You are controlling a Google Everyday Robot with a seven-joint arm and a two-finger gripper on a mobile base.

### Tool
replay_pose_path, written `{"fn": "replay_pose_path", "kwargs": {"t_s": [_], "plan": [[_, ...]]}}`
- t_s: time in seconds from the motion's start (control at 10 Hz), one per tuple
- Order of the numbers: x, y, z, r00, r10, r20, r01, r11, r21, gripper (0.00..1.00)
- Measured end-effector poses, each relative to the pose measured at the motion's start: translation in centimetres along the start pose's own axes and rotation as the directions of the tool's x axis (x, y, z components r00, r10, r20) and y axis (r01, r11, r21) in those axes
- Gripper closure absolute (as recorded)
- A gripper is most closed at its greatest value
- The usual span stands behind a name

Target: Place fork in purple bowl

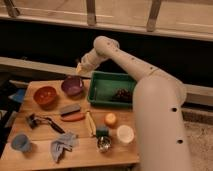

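- One gripper (80,68), jaws pinched together on what looks like the fork (78,65), hangs just behind the purple bowl (72,86).
- I'd bring it forward over the bowl's centre, dip low, then release.
- Mind the green tray (93,90) rim alongside.

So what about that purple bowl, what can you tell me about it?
The purple bowl is round, with a duller mauve inside. It sits upright on the wooden table, between the orange-red bowl and the green tray. Nothing visible lies in it. The gripper, shut, hangs well above and just beyond its far rim.
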Motion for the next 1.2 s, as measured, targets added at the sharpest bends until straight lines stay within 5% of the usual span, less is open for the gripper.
{"fn": "replay_pose_path", "kwargs": {"t_s": [0.3,0.6,1.2], "plan": [[0.0,-0.4,-0.2,1.000,0.004,0.003,-0.004,1.000,0.004,1.00],[1.0,0.5,1.5,1.000,0.007,-0.005,-0.007,0.999,-0.039,1.00],[4.6,5.0,8.3,0.988,-0.042,-0.147,0.017,0.985,-0.173,1.00]]}}
